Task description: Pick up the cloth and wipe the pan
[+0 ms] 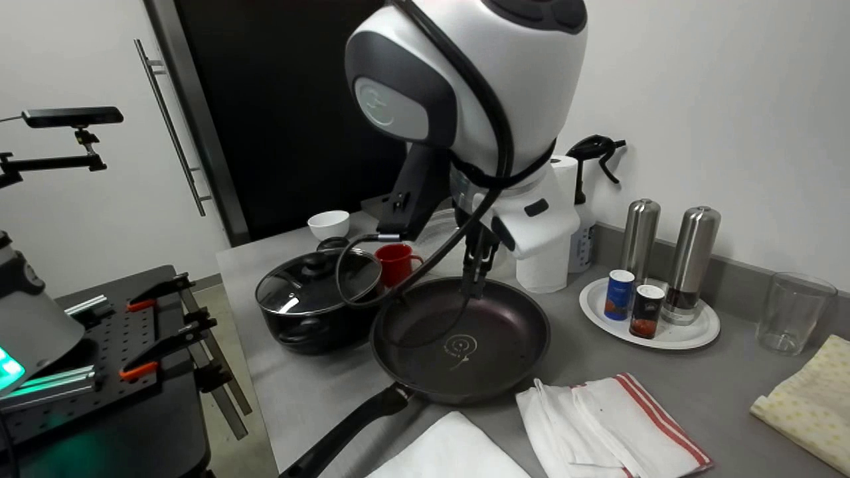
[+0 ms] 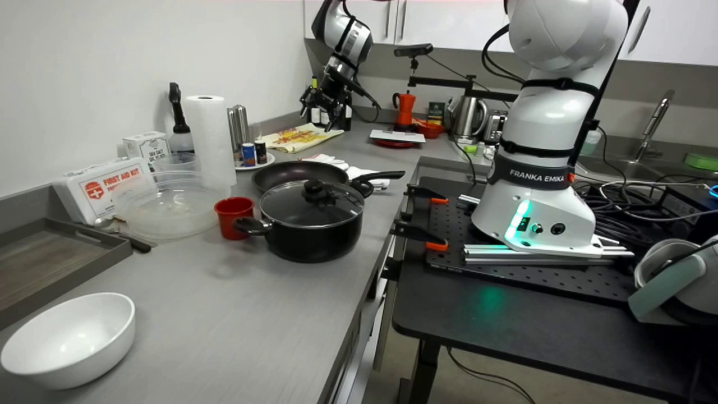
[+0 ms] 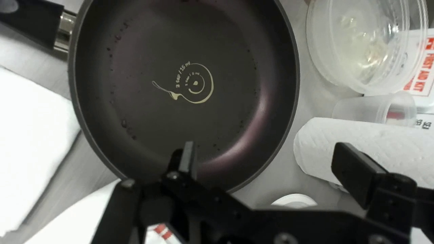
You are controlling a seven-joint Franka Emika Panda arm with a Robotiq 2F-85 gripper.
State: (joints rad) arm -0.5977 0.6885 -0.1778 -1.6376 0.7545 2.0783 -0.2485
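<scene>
The gripper (image 3: 268,164) stands with its jaws spread apart and nothing between them. The plain white cloth (image 1: 451,455) lies on the counter (image 1: 319,385) beside the pan (image 1: 461,365), near the red-striped cloth (image 1: 607,425). Dark specks (image 3: 123,122) dot the pan; neither pick-up nor wiping appears done. Remaining steps: grasp the cloth, lift it, wipe.

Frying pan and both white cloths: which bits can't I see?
Frying pan: partly hidden behind the lidded pot, in an exterior view.
Its handle: cut off by the left edge, wrist view.
Plain white cloth: cut off by the bottom edge, in an exterior view.
Red-striped cloth: partly behind the open jaws, wrist view.
</scene>
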